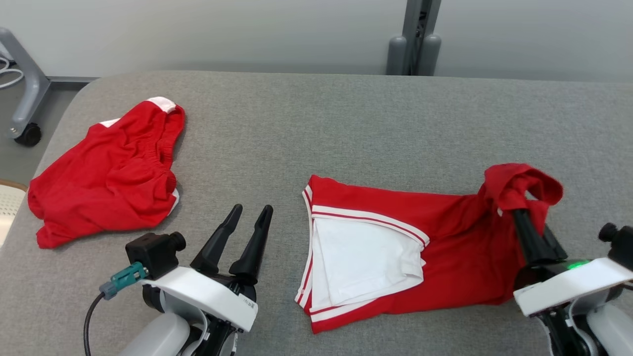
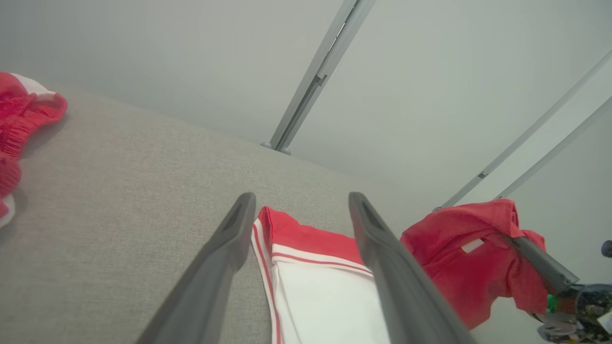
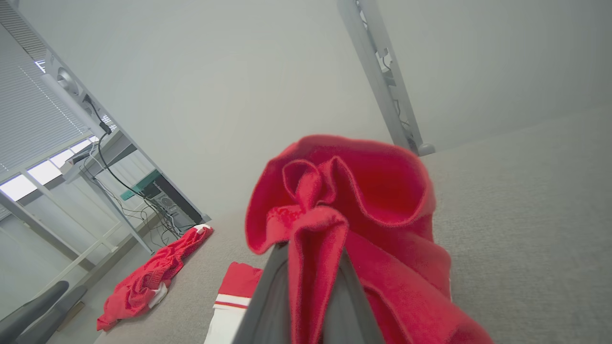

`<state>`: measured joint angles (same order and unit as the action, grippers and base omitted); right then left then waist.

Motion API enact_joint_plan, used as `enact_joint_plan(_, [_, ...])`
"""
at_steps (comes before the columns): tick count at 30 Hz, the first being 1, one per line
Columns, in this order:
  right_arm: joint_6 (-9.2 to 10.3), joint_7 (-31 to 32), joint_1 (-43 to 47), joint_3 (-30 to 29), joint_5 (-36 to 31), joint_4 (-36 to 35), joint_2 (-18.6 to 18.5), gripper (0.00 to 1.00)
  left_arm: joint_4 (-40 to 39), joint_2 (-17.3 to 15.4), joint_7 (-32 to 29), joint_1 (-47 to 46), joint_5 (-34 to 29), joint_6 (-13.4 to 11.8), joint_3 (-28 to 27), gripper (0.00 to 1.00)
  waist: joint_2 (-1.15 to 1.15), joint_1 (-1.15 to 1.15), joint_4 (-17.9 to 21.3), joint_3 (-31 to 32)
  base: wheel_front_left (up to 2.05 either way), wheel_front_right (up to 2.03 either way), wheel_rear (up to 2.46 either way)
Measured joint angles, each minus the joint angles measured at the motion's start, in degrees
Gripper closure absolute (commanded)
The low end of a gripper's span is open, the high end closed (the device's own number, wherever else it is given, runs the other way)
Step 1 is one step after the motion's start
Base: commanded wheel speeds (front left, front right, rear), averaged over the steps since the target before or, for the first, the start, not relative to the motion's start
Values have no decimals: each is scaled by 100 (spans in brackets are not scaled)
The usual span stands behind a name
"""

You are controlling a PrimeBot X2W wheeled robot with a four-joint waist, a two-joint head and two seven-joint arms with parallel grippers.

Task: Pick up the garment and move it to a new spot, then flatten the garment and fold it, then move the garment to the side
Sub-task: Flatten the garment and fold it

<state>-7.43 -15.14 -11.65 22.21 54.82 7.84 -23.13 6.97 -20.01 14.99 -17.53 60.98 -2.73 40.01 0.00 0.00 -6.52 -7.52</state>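
The garment (image 1: 445, 237), red shorts with white stripes and a white panel (image 1: 361, 257), lies on the grey table (image 1: 316, 123) at the right. My right gripper (image 1: 521, 213) is shut on its right end, and that bunch of cloth (image 3: 363, 191) is lifted and wraps the fingertips. In the left wrist view the raised bunch (image 2: 459, 267) hangs from the right gripper's finger (image 2: 540, 263). My left gripper (image 1: 252, 208) is open just left of the garment's striped edge (image 2: 306, 236), which shows between its fingers (image 2: 224, 248).
A second red garment (image 1: 109, 173) lies crumpled at the table's left. A grey post (image 1: 413, 39) stands behind the far edge. A wheeled stand leg (image 1: 27, 99) and a pale object (image 1: 10, 202) sit off the table's left side.
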Motion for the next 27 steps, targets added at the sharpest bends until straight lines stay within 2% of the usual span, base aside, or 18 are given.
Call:
enact_joint_plan(6, [0, -1, -207, 652, 79, 87, 146, 100, 64, 96, 0, 109, -49, 68, -80, 0, 0, 0, -334, 78, 0, 0, 0])
enact_joint_plan(10, [0, -1, -466, 927, 145, 376, 212, 100, 67, 138, 0, 168, -105, 100, -167, 0, 0, 0, -579, 104, 0, 0, 0])
enact_joint_plan(16, [0, 4, -905, 1728, 433, 880, 135, 100, 68, 191, 0, 193, -151, 136, -186, 0, 0, 0, -907, 120, 0, 0, 0])
enact_joint_plan(23, [1, 172, -1300, 2260, 732, 1402, 157, 100, 108, 250, 0, 243, -151, 167, -200, 0, 0, 0, -1108, 150, 0, 0, 0])
enact_joint_plan(27, [0, 226, -1546, 2496, 845, 1764, 354, 100, 122, 275, 0, 289, -151, 180, -216, 0, 0, 0, -1191, 178, 0, 0, 0])
